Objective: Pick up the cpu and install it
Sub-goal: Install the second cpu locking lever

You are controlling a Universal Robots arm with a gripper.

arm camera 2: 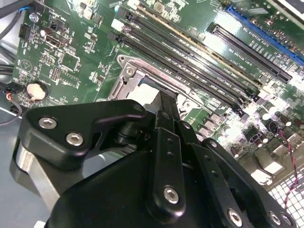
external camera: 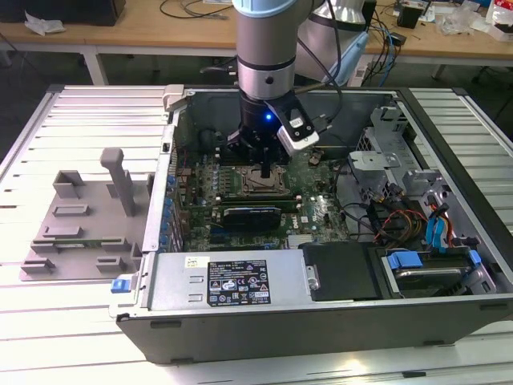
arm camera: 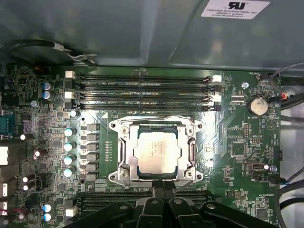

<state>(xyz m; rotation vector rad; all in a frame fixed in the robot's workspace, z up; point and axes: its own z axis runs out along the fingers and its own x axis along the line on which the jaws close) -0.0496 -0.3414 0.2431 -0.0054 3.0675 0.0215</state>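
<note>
One cpu [arm camera: 157, 153] seated in socket [arm camera: 124, 156] | gripper [arm camera: 164, 186] apparently just beside

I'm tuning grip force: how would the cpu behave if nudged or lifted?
The cpu looks like a flat, rigid plate, so it likely won't flex or roll. Its smooth metal top may be slippery. Sitting inside the socket frame, it would probably resist sideways nudges, with the hand at its edge.
</note>
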